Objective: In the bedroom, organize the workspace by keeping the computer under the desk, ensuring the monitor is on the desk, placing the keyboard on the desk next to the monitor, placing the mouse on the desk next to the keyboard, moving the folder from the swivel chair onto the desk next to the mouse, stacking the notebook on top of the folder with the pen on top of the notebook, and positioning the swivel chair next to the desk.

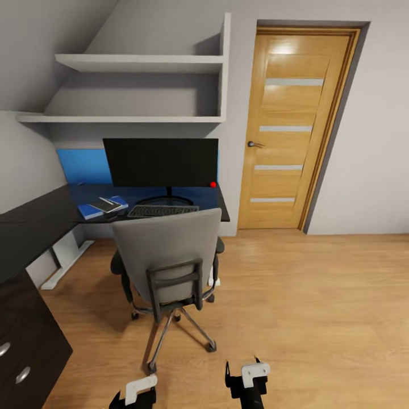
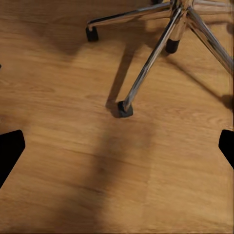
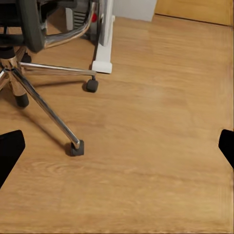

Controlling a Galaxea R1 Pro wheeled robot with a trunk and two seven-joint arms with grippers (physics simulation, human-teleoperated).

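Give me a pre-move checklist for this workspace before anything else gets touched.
1. Monitor on the desk: ok.
2. Keyboard in front of the monitor: ok.
3. Folder on the desk with the notebook stacked on it: ok.
4. Pen on the notebook: looks ok.
5. Mouse beside the keyboard: cannot tell.
6. Swivel chair at the desk: ok.

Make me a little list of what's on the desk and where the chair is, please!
desk: black, L-shaped, against the wall
monitor: standing on desk, screen dark
keyboard: in front of monitor
folder: blue, left of keyboard, notebook on top
swivel chair: pulled up to desk, back facing camera
left gripper: open, empty
right gripper: open, empty
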